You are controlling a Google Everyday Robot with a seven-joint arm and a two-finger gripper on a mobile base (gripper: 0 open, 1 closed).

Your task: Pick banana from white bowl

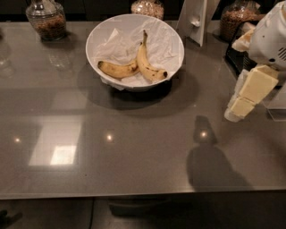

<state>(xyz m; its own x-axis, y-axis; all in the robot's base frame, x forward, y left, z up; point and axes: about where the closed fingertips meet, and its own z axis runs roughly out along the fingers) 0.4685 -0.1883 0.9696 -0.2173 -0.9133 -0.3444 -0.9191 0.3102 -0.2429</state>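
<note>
The white bowl (134, 16) stands at the back middle of the grey table, lined with crumpled white paper. Two bananas lie in it. The banana (147, 61) is the longer, straighter one on the right, its thin stem pointing to the far rim and its black tip toward the near right. A shorter, curved banana (118, 69) lies to its left and touches it. My gripper (246, 96), with cream-coloured fingers, hangs above the table at the right edge, well to the right of the bowl and a little nearer, holding nothing.
Glass jars stand along the back: one at the left (46, 19), one behind the bowl (147, 6), one at the right (237, 19). A white stand (195, 20) is behind the bowl's right side. A dark tray (232, 56) sits at the right edge.
</note>
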